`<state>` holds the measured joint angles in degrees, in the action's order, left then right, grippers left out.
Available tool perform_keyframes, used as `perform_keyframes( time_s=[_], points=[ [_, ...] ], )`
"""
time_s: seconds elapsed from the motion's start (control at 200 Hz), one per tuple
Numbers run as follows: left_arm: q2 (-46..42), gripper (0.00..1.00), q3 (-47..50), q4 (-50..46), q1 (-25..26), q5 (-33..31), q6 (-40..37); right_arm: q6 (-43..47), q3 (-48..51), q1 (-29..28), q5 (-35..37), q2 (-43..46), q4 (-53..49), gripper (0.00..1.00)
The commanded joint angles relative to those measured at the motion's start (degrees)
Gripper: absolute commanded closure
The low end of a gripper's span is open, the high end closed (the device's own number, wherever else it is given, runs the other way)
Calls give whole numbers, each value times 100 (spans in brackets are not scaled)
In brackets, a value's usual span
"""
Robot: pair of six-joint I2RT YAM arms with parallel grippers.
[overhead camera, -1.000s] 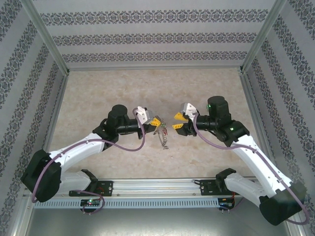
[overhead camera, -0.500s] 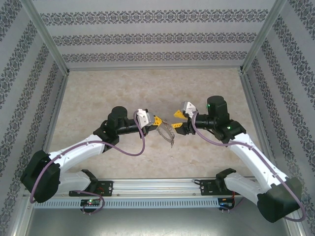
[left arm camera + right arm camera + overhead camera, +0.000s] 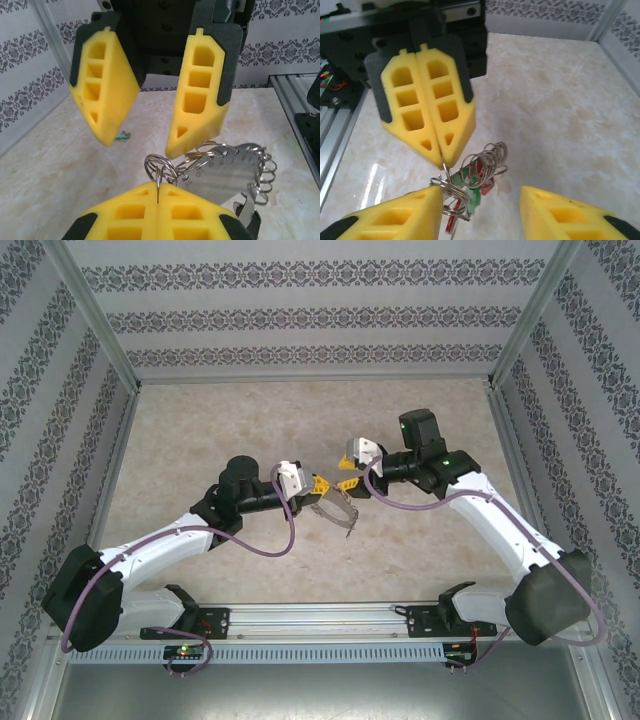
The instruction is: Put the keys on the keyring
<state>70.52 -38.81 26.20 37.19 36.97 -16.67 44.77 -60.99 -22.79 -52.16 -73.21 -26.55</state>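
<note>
The right gripper has swung leftward over the last second, its arm now reaching in from farther back on the desk, while the left gripper has stayed almost where it was, with the keyring hanging from its tip. In the left wrist view, the left gripper has its yellow pads pressed flat together, pinching a thin wire loop at the edge of the keyring. From here the keyring shows as a shiny metal plate rimmed with small split rings, held clear above the desk. Just beyond it the right gripper hangs tips down, its two fingers spread well apart and holding nothing. A small green piece lies on the desk beyond it, too small to identify surely. In the right wrist view, the right gripper is wide open, with the keyring between and just above its two fingers. The left gripper is closed on a ring at the keyring's near edge. Red and green keys dangle among the rings, below the left gripper's tip and above the marbled desk.
</note>
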Motion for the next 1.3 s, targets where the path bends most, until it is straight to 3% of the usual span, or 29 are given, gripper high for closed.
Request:
perform_keyframes(
  time_s=[0.0,0.41,0.694,1.059,1.294],
  points=[
    [5,100,-313,441,96,-126,141,289,-163,-68,-470,4,-453,60],
    [342,100,-728,280,78,-449,185,153,87,-49,-40,258,-440,75],
    [601,100,-792,534,60,-443,458,-214,192,58,-8,395,-232,71],
    [526,100,-813,258,8,42,349,-817,240,697,-456,474,221,71],
    [445,100,-782,203,13,239,349,-442,-88,595,-234,246,90,71]
  ],
)
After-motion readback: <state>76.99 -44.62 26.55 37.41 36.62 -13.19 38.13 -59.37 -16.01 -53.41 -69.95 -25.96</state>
